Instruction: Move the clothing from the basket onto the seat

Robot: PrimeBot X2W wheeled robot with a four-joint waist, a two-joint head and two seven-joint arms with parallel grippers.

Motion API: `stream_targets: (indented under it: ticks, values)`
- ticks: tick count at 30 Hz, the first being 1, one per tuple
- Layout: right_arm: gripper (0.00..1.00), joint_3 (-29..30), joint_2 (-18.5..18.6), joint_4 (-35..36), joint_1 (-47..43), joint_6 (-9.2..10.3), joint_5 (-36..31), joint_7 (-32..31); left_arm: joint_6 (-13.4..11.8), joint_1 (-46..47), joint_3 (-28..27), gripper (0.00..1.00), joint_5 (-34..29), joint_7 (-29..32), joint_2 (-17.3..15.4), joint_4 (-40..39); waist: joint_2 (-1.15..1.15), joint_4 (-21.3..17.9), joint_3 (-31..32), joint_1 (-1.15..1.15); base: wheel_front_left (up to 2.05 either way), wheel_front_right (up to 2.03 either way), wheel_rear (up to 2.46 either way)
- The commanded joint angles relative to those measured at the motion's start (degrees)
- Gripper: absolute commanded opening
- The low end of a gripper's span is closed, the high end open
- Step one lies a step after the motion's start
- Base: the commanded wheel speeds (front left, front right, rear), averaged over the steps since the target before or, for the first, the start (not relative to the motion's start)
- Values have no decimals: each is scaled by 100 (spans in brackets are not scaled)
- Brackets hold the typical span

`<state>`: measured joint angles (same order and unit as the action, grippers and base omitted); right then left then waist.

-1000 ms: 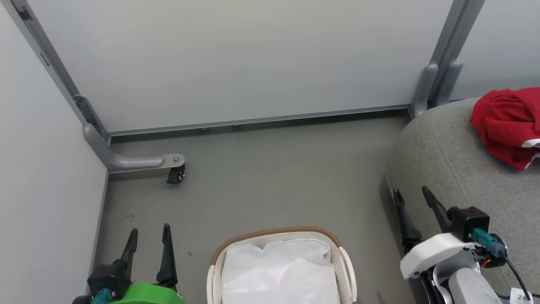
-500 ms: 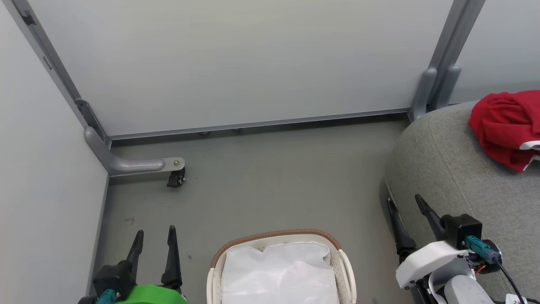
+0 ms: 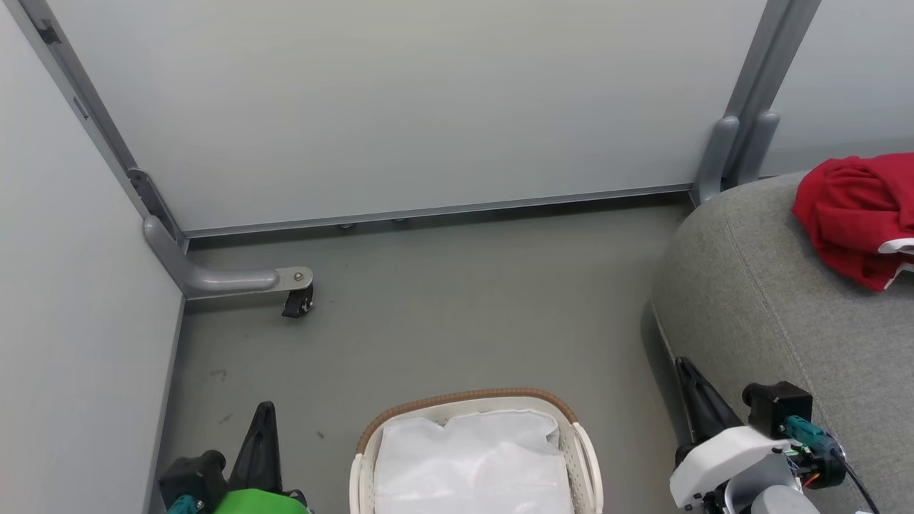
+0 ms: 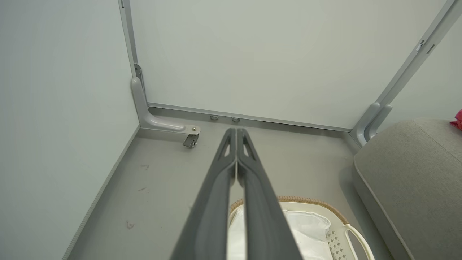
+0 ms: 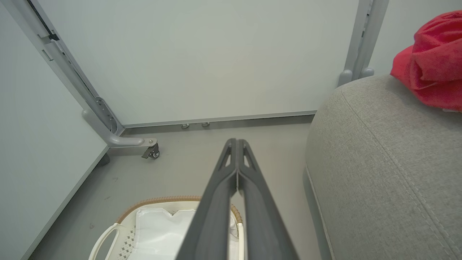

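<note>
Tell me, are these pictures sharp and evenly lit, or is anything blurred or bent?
Head view: soft, even light, no glare, a faint shadow beside the seat. Left wrist view: the shut left tool looms huge near the lens; the wall frame leans outward. Right wrist view: same stretching; the clothing looks sharp.

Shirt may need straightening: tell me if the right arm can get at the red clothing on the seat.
Probably yes: only bare seat lies between the right gripper and the clothing, but its fingers are shut.
</note>
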<state>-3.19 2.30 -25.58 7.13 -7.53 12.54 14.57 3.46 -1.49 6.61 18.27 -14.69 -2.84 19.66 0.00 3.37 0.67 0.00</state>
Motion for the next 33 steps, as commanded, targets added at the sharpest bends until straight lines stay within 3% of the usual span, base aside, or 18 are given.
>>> stream_targets:
  ticks: [1,33]
  values:
    - [0,63,15,87,102,0,253,-67,16,55,-56,0,242,53,-2,-75,0,-5,-1,0,0,0,0]
    - [0,409,38,550,11,2,3328,-864,174,365,-562,0,3088,875,-5,-284,0,-94,-24,0,0,0,0]
